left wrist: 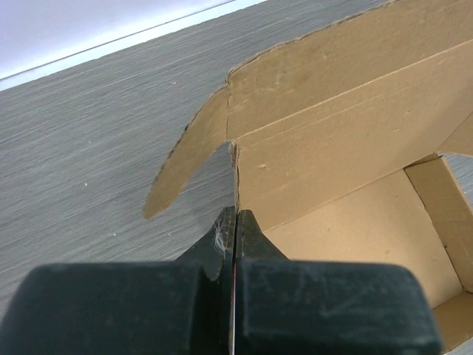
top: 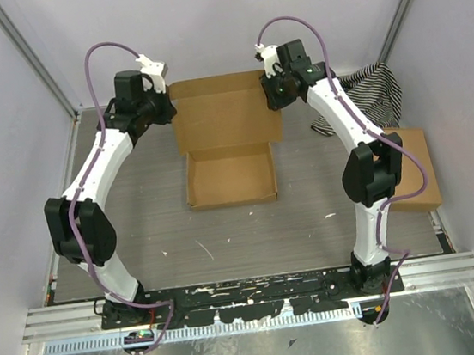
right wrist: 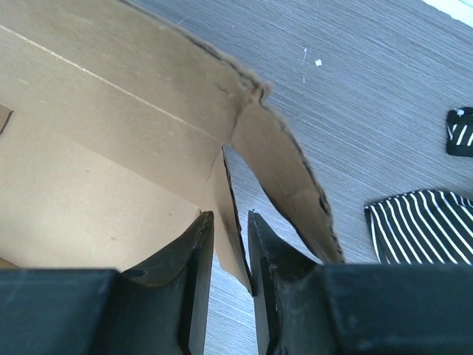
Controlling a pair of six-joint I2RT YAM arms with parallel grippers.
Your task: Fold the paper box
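The paper box point(top: 230, 178) lies mid-table as a shallow brown cardboard tray, its lid panel point(top: 224, 110) raised at the far side. My left gripper point(top: 165, 110) is at the lid's left edge. In the left wrist view it point(left wrist: 235, 211) is shut, tips at the foot of the lid's side edge point(left wrist: 236, 177), with a rounded tab point(left wrist: 185, 163) sticking out left. My right gripper point(top: 275, 95) is at the lid's right edge. It point(right wrist: 229, 216) is open, a thin side flap point(right wrist: 230, 222) standing loose between its fingers, beside another rounded tab point(right wrist: 295, 185).
A black-and-white striped cloth point(top: 377, 87) lies at the back right, also in the right wrist view point(right wrist: 421, 222). A larger brown cardboard box point(top: 413, 169) sits by the right wall. Grey walls close in both sides, and a metal rail point(top: 251, 293) crosses the near edge.
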